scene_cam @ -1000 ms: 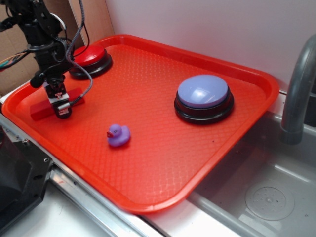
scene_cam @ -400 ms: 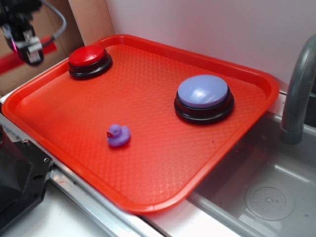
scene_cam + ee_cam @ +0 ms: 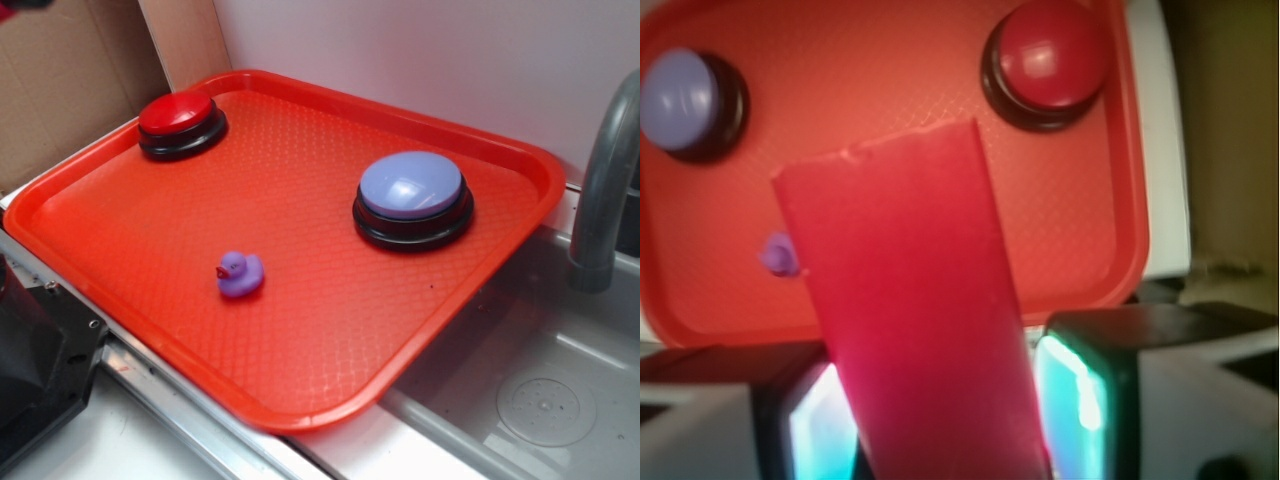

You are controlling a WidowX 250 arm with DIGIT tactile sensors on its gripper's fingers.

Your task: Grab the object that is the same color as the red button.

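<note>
Red plastic fills the wrist view: the red block (image 3: 910, 310) rises from the bottom centre of the frame, clamped between the gripper (image 3: 930, 420) pads (image 3: 1085, 385), which press on its left and right faces. The block is tilted slightly, its top end leaning toward the left of the frame. It hangs high above the red tray (image 3: 300, 330); in the exterior view the arm is almost wholly out of frame, with only a dark scrap and a sliver of red at the extreme upper left corner.

The main risk is a slip. Only the block's lower part appears to sit between the pads, and most of its length extends beyond them, so a jolt could make it pivot further or slide free. From this height it would probably bounce on the tray and could strike the red button (image 3: 181, 119) at the upper left, or the purple duck (image 3: 239, 274) near the lower centre. How firmly the pads grip cannot be read from the pictures.

By count: one red block, one red button, one lavender-blue button (image 3: 412, 192) at centre right, one purple duck, one tray. A grey faucet (image 3: 605, 190) stands at the right edge beside a metal sink (image 3: 540, 400).
</note>
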